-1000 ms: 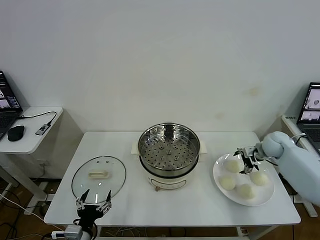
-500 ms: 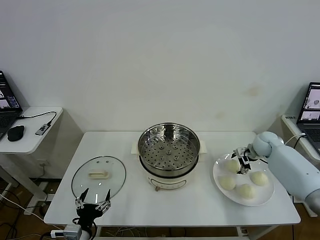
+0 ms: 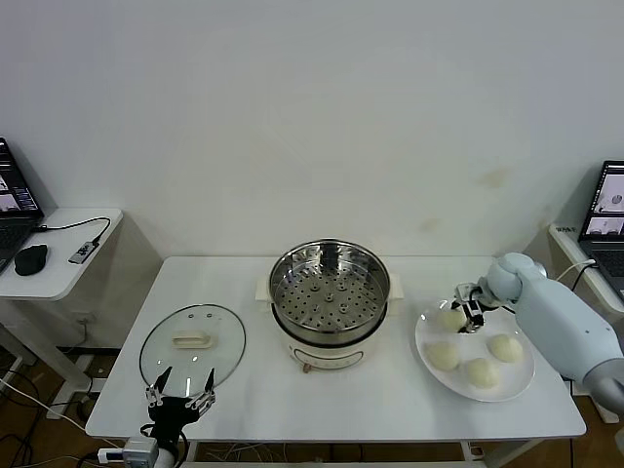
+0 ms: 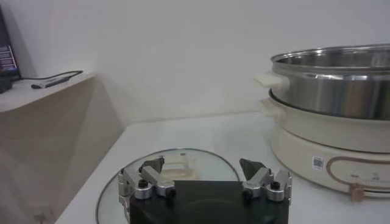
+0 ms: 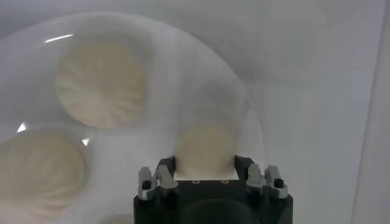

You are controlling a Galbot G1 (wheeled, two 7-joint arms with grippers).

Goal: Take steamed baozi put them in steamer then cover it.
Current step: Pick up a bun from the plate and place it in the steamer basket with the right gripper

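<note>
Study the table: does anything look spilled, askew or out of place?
Nothing stands out. The steamer sits upright and empty, the cover lies flat beside it, and four baozi rest on the plate. The right gripper straddles one bun; the left gripper waits by the cover.

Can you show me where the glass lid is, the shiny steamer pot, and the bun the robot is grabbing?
Glass lid [image 3: 192, 348]: head view, on the clear glass near its handle.
Steamer [image 3: 330, 290]: head view, on the holed steel floor.
Bun [image 5: 206, 151]: right wrist view, on its top, between the right tool's fingers.
</note>
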